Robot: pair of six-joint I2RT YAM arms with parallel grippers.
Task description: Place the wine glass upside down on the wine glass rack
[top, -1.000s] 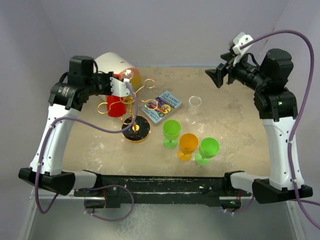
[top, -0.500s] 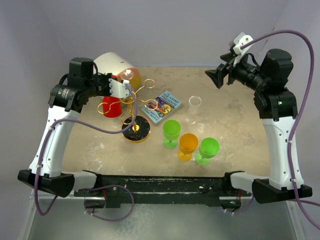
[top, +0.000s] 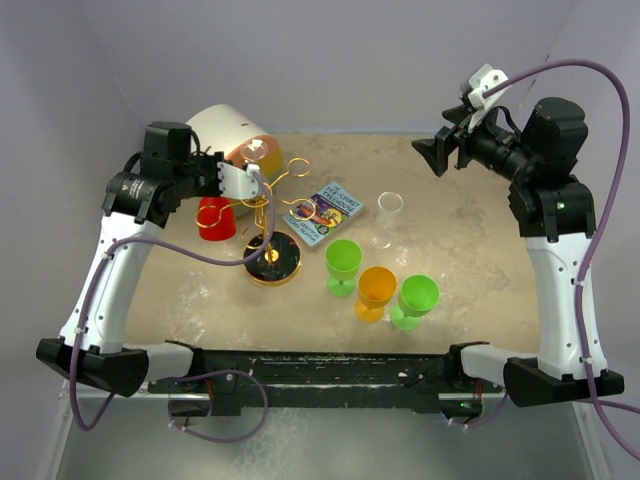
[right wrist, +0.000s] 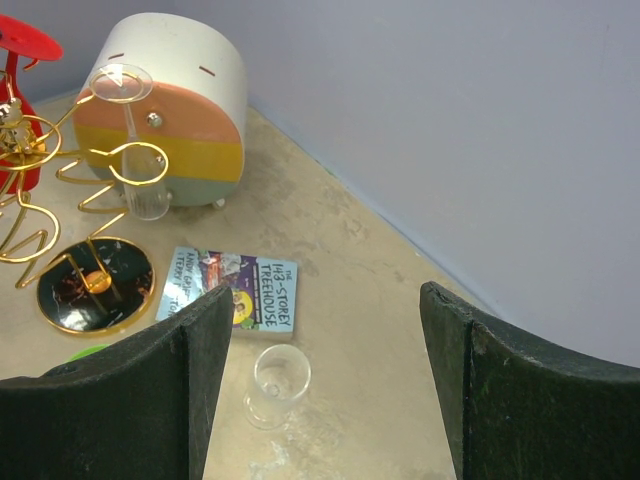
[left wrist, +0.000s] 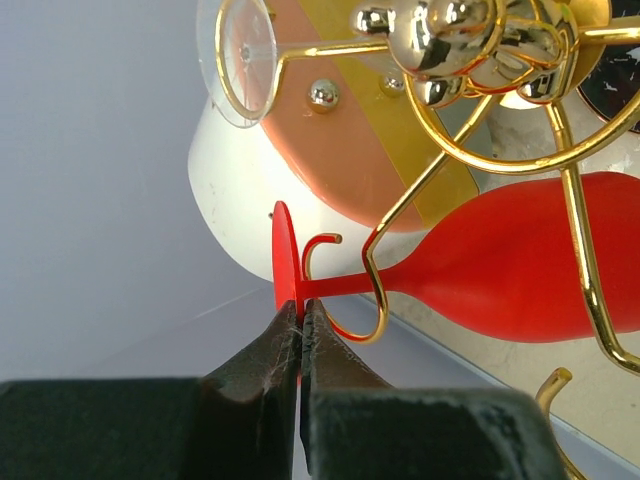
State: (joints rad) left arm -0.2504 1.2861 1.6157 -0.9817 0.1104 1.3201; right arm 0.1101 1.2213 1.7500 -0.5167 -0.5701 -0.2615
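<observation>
A red wine glass [top: 214,216] [left wrist: 500,270] hangs bowl-down, its stem through a curled ring arm of the gold wine glass rack [top: 272,262] [left wrist: 586,250]. My left gripper [top: 246,182] [left wrist: 301,318] is shut on the rim of the glass's round red foot, beside the rack's upper arms. A clear glass [top: 258,150] [right wrist: 142,180] also hangs upside down on the rack. My right gripper [top: 432,155] [right wrist: 325,300] hovers open and holding nothing high over the table's far right, above a standing clear glass [top: 389,214] [right wrist: 277,383].
A big white cylinder with orange and yellow bands [top: 226,130] [right wrist: 170,100] lies behind the rack. A book [top: 325,212] [right wrist: 232,290] lies right of the rack. Two green glasses [top: 342,262] [top: 417,298] and an orange one [top: 377,290] stand nearer the front.
The red glass has shifted a little to the left along with my left gripper, which stays pinched on its foot. The right arm has not moved.
</observation>
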